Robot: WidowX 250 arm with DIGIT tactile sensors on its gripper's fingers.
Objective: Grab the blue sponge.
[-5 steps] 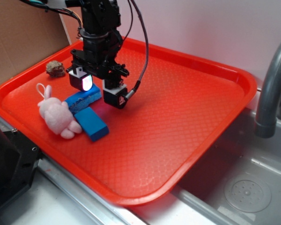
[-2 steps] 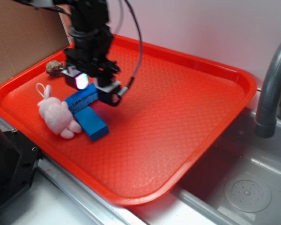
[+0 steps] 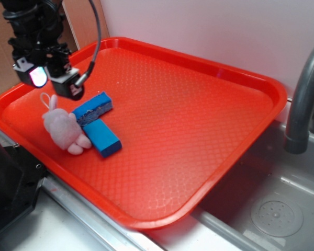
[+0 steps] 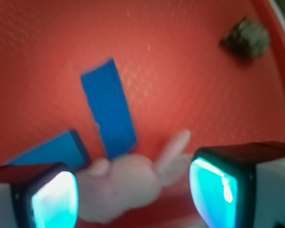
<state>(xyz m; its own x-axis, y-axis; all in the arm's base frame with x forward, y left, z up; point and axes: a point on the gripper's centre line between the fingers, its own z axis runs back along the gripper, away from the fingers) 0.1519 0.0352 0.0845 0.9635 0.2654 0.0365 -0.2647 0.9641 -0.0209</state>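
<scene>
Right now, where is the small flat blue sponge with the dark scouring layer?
In the exterior view, the blue sponge lies at the left of the red tray, next to the pink plush rabbit and the smooth blue block.
</scene>
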